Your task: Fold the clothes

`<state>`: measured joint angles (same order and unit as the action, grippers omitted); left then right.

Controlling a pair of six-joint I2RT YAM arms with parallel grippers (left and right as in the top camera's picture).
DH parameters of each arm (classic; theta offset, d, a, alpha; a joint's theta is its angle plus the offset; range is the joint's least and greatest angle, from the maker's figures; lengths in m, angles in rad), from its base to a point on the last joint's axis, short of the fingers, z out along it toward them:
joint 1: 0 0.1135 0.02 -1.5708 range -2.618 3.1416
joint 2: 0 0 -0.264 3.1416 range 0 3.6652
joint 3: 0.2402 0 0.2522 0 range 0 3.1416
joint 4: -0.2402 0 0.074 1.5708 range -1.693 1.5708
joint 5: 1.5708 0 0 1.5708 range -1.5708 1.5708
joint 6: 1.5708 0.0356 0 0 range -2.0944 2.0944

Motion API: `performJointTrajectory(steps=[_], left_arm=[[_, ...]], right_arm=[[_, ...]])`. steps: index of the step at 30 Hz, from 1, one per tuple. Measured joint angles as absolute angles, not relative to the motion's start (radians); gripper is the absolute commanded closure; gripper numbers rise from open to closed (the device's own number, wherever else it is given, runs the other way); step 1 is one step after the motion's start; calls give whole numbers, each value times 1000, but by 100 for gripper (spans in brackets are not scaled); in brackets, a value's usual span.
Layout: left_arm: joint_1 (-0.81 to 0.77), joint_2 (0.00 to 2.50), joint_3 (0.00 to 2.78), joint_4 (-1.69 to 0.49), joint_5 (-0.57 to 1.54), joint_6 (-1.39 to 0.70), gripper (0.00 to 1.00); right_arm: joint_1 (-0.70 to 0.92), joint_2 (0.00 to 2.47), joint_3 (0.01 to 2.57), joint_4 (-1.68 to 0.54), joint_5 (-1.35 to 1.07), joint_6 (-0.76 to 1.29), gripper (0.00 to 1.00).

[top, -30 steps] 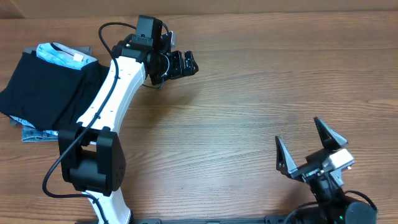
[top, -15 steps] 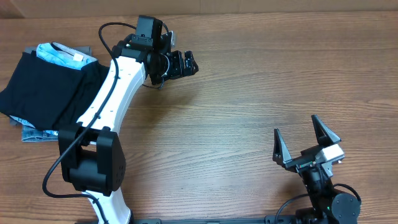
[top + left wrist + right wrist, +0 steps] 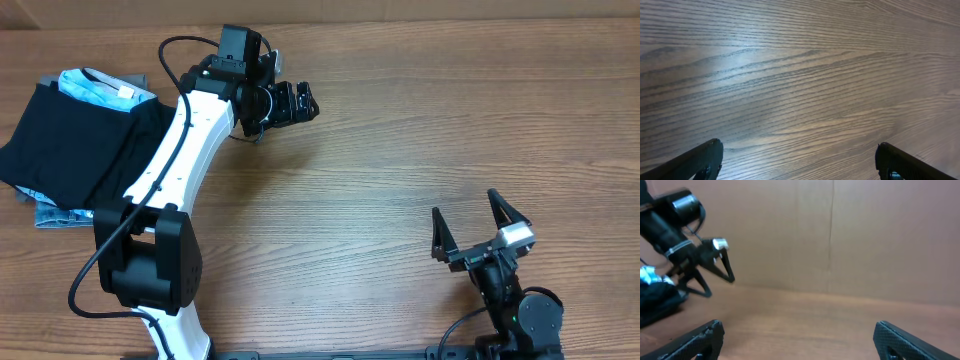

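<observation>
The clothes (image 3: 65, 145), a black T-shirt, lie folded at the table's far left on top of other folded garments. In the right wrist view a dark edge of the clothes (image 3: 655, 302) shows at the left. My left gripper (image 3: 308, 103) hangs open over bare wood at the back centre, well to the right of the clothes. Its fingertips (image 3: 705, 156) stand wide apart with nothing between them. My right gripper (image 3: 465, 208) is open near the front right, far from the clothes. Its fingertips (image 3: 702, 335) are spread and empty.
A light blue garment (image 3: 95, 88) peeks out behind the black shirt, and a grey-blue denim-like piece (image 3: 55, 215) shows under its front edge. The white left arm (image 3: 175, 150) crosses the shirt's right side. A brown wall (image 3: 840, 235) backs the wooden table (image 3: 400, 140).
The right gripper has shifted left and come down lower, still open. The left arm and the clothes have not moved.
</observation>
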<state>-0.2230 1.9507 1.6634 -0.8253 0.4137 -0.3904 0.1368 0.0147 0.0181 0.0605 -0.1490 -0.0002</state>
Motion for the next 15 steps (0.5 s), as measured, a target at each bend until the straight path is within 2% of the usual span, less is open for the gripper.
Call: performJointTrajectory(steps=[6,15], left_arm=[[-223,1951,1663,-825,414,-390,0],[-223,1951,1663,-825,414,-390,0]], right_arm=[[134,14,18,-68,-148,0,0],[131,14,18,-74,-148,0,0]])
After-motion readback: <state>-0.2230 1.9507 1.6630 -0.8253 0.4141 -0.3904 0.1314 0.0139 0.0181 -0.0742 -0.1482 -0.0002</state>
